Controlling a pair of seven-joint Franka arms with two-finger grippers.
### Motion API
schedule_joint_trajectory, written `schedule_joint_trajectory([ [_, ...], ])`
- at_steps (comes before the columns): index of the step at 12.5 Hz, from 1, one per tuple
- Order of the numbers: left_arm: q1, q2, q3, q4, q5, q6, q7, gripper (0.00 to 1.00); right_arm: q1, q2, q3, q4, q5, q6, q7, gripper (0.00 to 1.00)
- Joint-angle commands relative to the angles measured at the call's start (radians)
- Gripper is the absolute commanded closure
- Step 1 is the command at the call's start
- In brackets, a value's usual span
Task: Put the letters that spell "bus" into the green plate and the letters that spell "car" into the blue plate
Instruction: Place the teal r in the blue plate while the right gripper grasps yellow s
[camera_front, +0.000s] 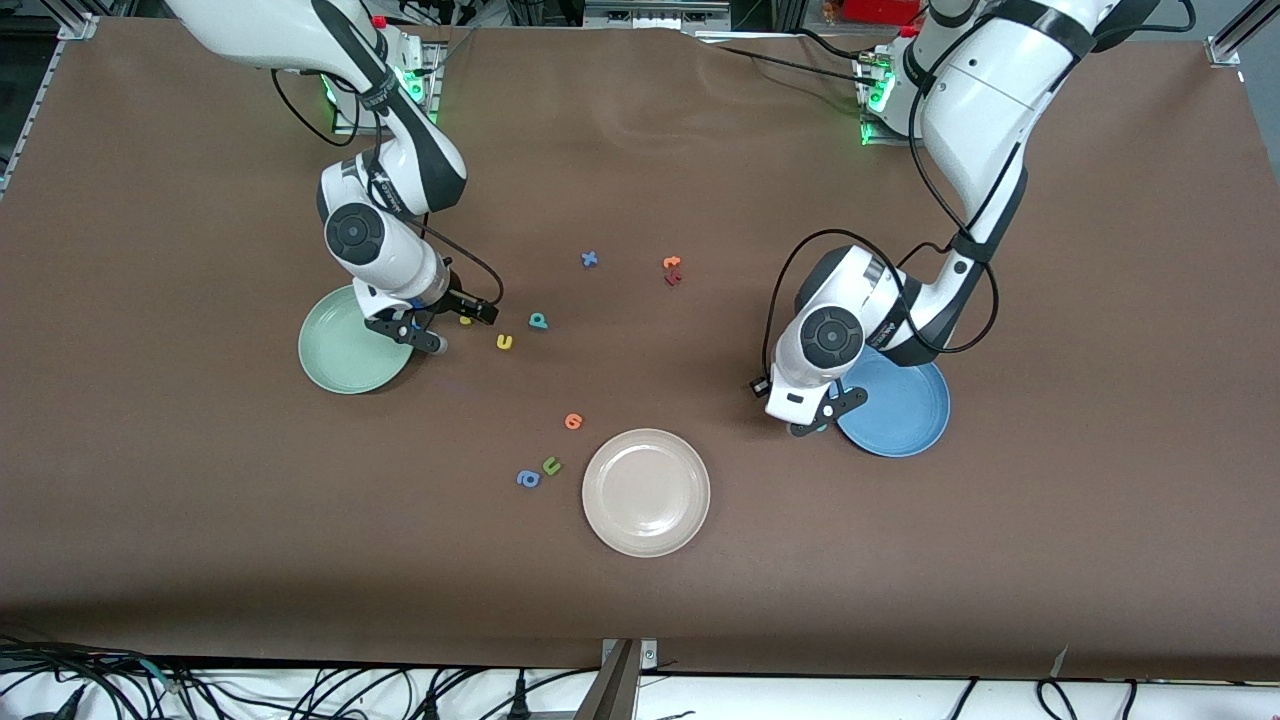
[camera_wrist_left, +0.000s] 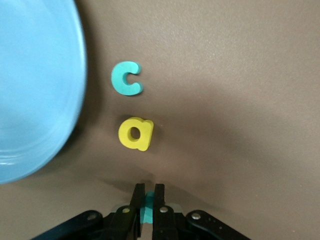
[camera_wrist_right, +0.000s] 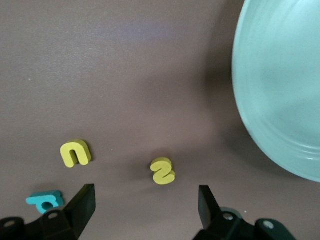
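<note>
Teal letter (camera_wrist_left: 146, 212) mostly hidden between pincer fingers

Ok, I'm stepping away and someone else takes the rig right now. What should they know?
Left gripper: shut on a small teal letter, probably the r, low beside the blue plate.
Right gripper: open, over the yellow s, beside the green plate.
On the table: teal c and yellow a beside the blue plate; yellow u and teal b near the s.
Done: no letter shows in either plate.
Left: all six letters, starting with the held one into the blue plate.
</note>
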Motion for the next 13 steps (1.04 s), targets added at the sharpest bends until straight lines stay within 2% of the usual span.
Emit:
schedule_joint_trajectory([
  [1,0.014,-0.078,0.0,-0.002,-0.005,-0.096,0.011,0.96,-0.002,0.03,-0.01,-0.009,-0.019,0.058,0.016,0.18],
  [5,0.11,-0.105,0.003,0.01,-0.006,-0.16,0.242,0.96,-0.002,0.049,-0.01,-0.009,-0.019,0.075,0.016,0.53],
  [8,0.181,-0.086,0.005,0.015,-0.008,-0.15,0.4,0.94,-0.003,0.044,-0.023,-0.029,-0.019,0.074,0.014,0.53],
  [9,0.195,-0.079,0.005,0.017,-0.012,-0.148,0.439,0.85,-0.003,0.044,-0.027,-0.032,-0.019,0.074,0.011,0.53],
  [10,0.193,-0.078,0.005,0.041,-0.014,-0.148,0.442,0.57,-0.003,0.044,-0.027,-0.032,-0.019,0.074,0.011,0.55],
  [11,0.183,-0.078,0.005,0.044,-0.014,-0.148,0.442,0.14,-0.003,0.044,-0.027,-0.032,-0.019,0.074,0.011,0.59],
  [12,0.178,-0.078,0.002,0.049,-0.018,-0.148,0.434,0.0,-0.003,0.044,-0.027,-0.033,-0.019,0.074,0.011,0.64],
  [13,0.173,-0.078,-0.001,0.05,-0.018,-0.148,0.433,0.0,-0.003,0.044,-0.027,-0.035,-0.019,0.074,0.011,0.68],
])
